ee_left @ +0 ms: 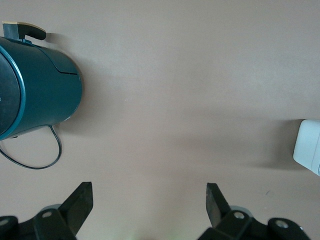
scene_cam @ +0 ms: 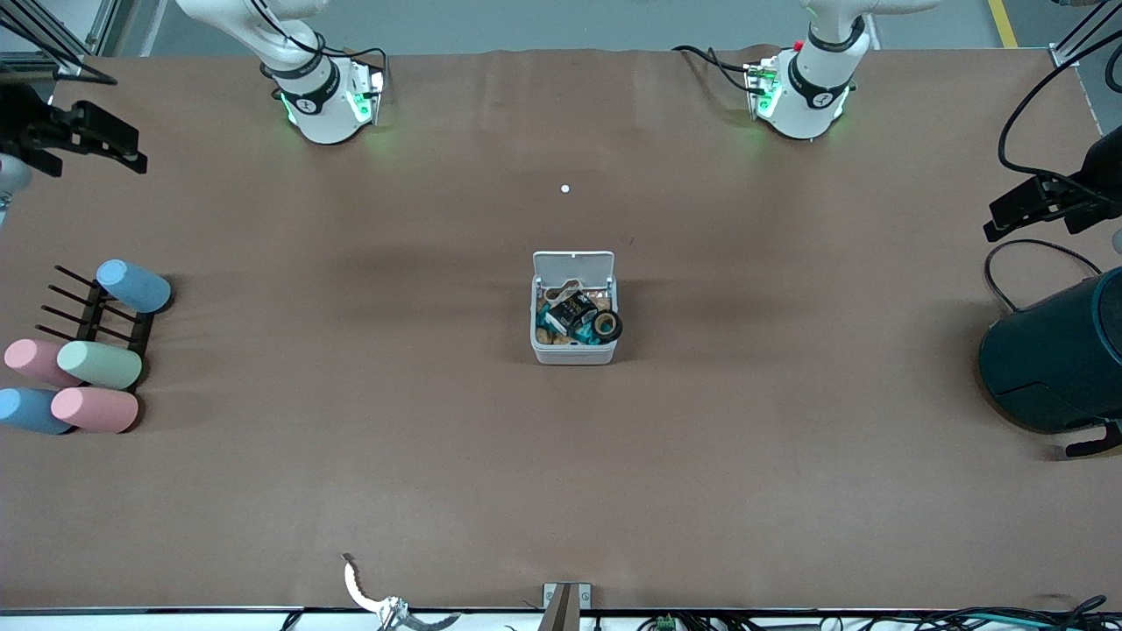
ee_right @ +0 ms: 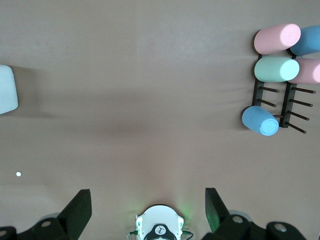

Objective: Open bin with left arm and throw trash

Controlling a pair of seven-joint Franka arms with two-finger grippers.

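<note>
The white-grey box (scene_cam: 574, 352) stands in the middle of the table with its lid (scene_cam: 573, 264) swung open and upright. Inside lie the crumpled black wrapper (scene_cam: 571, 309), the black tape roll (scene_cam: 607, 325) and a beige loop (scene_cam: 566, 287). My left gripper (scene_cam: 1008, 216) is open and empty, up over the left arm's end of the table, well apart from the box. In the left wrist view the gripper (ee_left: 148, 197) shows bare table between its fingers and a corner of the box (ee_left: 309, 149). My right gripper (scene_cam: 130, 149) (ee_right: 148, 200) is open and empty over the right arm's end.
A large dark teal bin (scene_cam: 1056, 359) (ee_left: 40, 92) with a cable sits at the left arm's end. A black rack with several pastel cups (scene_cam: 88, 364) (ee_right: 277, 70) sits at the right arm's end. A tiny white dot (scene_cam: 564, 188) lies between the bases. A metal tool (scene_cam: 379, 599) lies at the table's nearest edge.
</note>
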